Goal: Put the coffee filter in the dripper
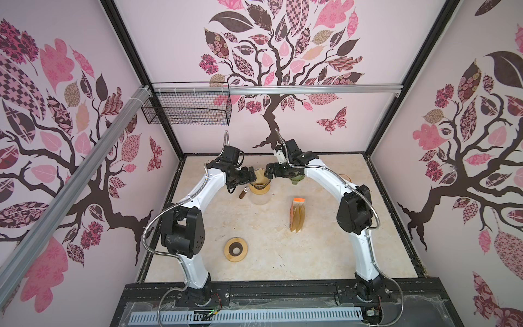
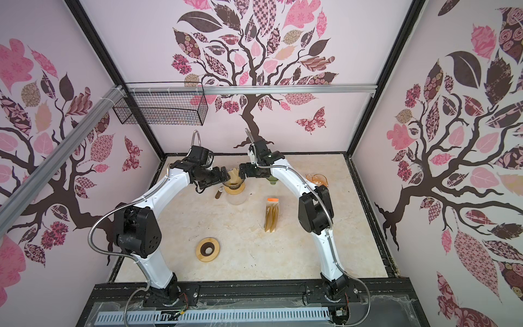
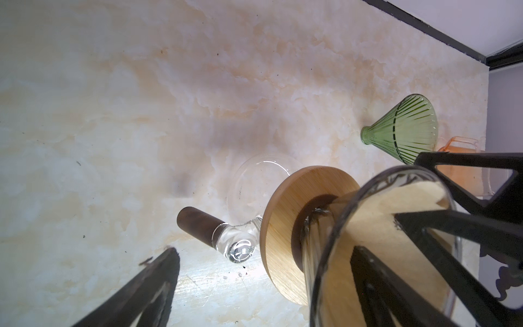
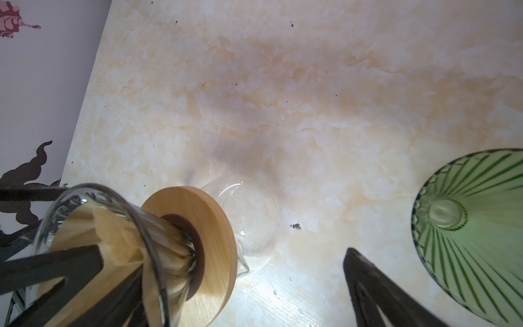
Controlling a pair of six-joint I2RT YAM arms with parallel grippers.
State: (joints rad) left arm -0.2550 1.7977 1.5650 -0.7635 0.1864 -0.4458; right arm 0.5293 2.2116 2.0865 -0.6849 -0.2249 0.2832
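Marbled bench (image 1: 311,254) bears a clear glass dripper (image 3: 319,249); the tan paper coffee filter (image 3: 390,203) sits inside, between my left tool (image 1: 252,176) and right tool (image 1: 268,170), both spread wide.

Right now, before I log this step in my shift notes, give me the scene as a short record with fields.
filter: coffee filter sits inside the glass dripper
dripper: on a wooden collar atop the carafe
left gripper: open, at the dripper's rim
right gripper: open, at the opposite side of the rim
also on table: green dripper, filter pack, spare wooden ring
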